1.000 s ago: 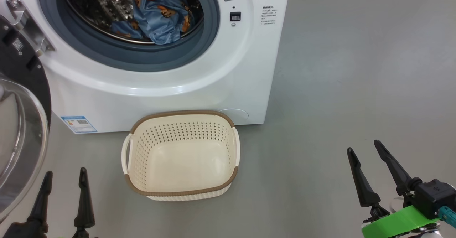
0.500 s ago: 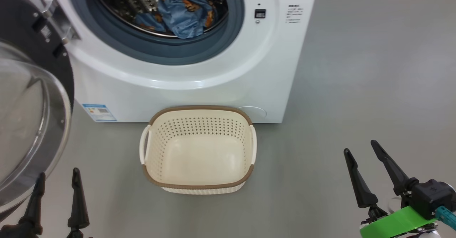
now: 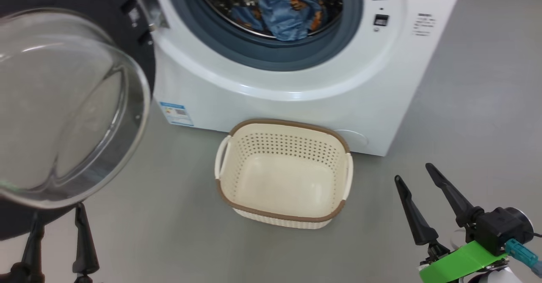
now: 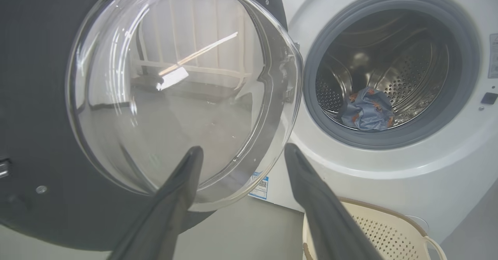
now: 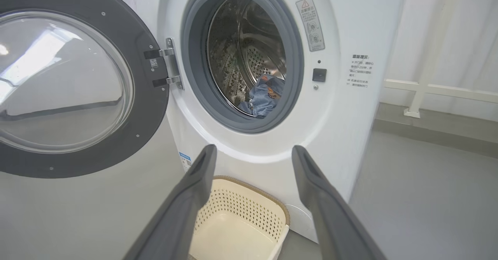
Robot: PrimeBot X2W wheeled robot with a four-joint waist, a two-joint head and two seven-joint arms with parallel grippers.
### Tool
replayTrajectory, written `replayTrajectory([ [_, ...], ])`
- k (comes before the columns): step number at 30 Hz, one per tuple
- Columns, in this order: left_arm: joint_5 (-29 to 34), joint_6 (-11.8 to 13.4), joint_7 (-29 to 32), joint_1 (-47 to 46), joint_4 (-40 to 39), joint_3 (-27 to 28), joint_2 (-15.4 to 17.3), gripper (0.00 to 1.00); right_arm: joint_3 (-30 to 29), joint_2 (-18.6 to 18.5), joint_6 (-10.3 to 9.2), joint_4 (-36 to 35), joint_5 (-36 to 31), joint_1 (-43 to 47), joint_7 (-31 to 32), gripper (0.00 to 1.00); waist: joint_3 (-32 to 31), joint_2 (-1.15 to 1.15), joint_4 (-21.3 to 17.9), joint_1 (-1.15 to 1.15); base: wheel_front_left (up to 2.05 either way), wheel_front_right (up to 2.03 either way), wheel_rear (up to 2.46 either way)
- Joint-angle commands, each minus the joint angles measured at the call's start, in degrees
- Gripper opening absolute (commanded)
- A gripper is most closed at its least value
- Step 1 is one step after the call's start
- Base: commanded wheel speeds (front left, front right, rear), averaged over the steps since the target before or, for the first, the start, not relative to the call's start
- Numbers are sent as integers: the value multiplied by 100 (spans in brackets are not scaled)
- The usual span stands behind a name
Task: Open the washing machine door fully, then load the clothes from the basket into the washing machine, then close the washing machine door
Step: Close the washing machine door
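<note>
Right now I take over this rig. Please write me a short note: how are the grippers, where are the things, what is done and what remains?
Left gripper: open, holds nothing, pointing at the glass of the washing machine door.
Right gripper: open, holds nothing, above the floor to the right of the basket.
Door: swung wide open at the left of the washing machine.
Clothes: lying inside the drum.
Basket: on the floor before the machine's front, nothing in it.
Done: door opened, clothes loaded.
Left: close the door.
</note>
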Motion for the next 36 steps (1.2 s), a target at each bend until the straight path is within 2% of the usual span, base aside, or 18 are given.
replayTrajectory([
  [1, -42, 53, -32, 47, -115, 166, 75, 100, 129, -112, 25, -109, 2, -158, -46, 100, -64, 0, 431, 0, 0, 0, 0],
  [10, -138, 193, -32, 207, -104, 151, 75, 100, 268, -158, 25, -60, 41, -185, -46, 100, -160, 0, 1097, 0, 0, 0, 0],
  [20, -204, 282, -32, 321, -130, 143, 75, 100, 373, -168, 25, -33, 69, -183, -46, 100, -212, 0, 1543, 0, 0, 0, 0],
  [28, -246, 318, -32, 399, -149, 176, 74, 100, 411, -180, 25, -23, 76, -158, -46, 100, -237, 0, 1753, 0, 0, 0, 0],
  [36, -321, 387, -32, 449, -230, 192, 74, 100, 482, -207, 25, -7, 89, -231, -46, 100, -183, 0, 1786, 0, 0, 0, 0],
])
